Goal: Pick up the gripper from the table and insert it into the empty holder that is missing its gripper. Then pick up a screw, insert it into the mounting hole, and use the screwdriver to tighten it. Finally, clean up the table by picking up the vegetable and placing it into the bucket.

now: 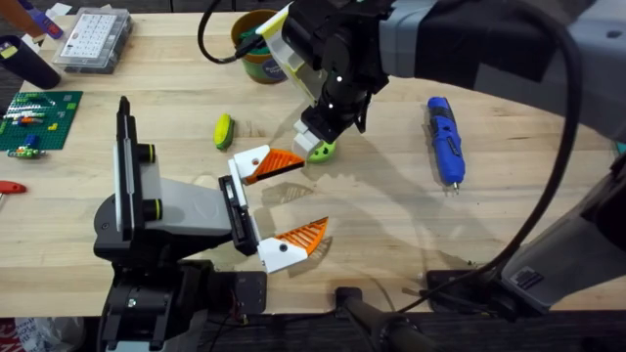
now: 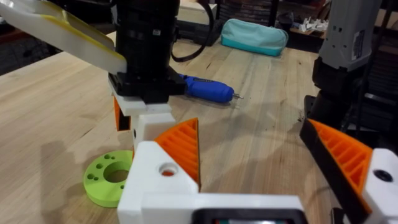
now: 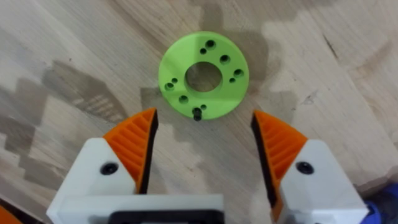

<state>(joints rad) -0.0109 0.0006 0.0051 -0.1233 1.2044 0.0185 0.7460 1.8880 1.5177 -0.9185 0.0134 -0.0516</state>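
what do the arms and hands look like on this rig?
Both arms are black and grey with black cables. Each hand has white plastic finger bases with a screw hole, tipped by orange ribbed wedge pads: left hand, right hand.

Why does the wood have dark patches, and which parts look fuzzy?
Overhead view: the right arm rises near the camera, big, dark and blurred, casting soft shadows on the table. Right wrist view: grey shadow patches lie around the sharp green disc. Left wrist view: the near white finger base looks soft; the screwdriver is clearer.
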